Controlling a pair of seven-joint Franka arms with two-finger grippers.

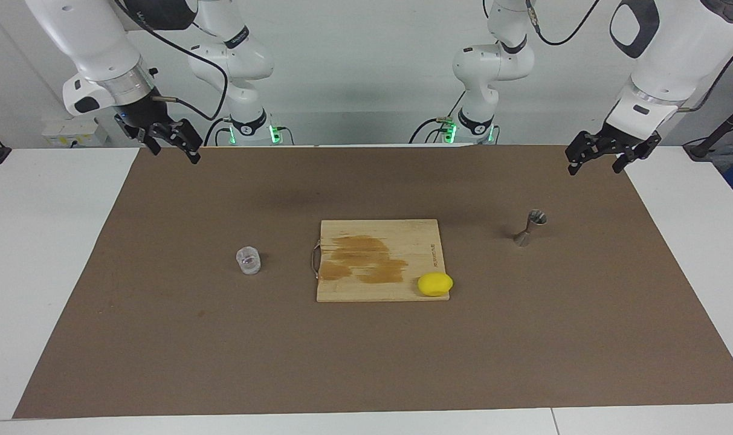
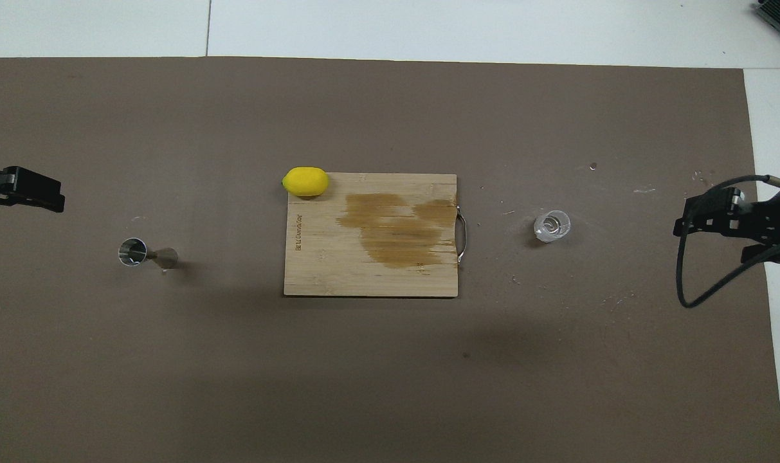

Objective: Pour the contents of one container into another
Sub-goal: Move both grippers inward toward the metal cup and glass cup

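A small clear glass cup [image 1: 248, 261] [image 2: 552, 226] stands upright on the brown mat, beside the handle end of the cutting board, toward the right arm's end. The silver hourglass jigger [image 1: 530, 228] [image 2: 146, 253] stands upright on the mat toward the left arm's end. My right gripper [image 1: 176, 152] [image 2: 705, 218] hangs open and empty, raised over the mat's edge at its own end, well apart from the cup. High over the mat's edge at the left arm's end, my left gripper [image 1: 594, 168] [image 2: 42, 195] is open, empty and waiting.
A wooden cutting board [image 1: 402, 235] [image 2: 325, 270] with a dark wet stain and a metal handle lies mid-table between cup and jigger. A yellow lemon [image 1: 435, 284] [image 2: 306, 181] rests on the board's corner away from the robots. The brown mat [image 1: 366, 362] covers most of the white table.
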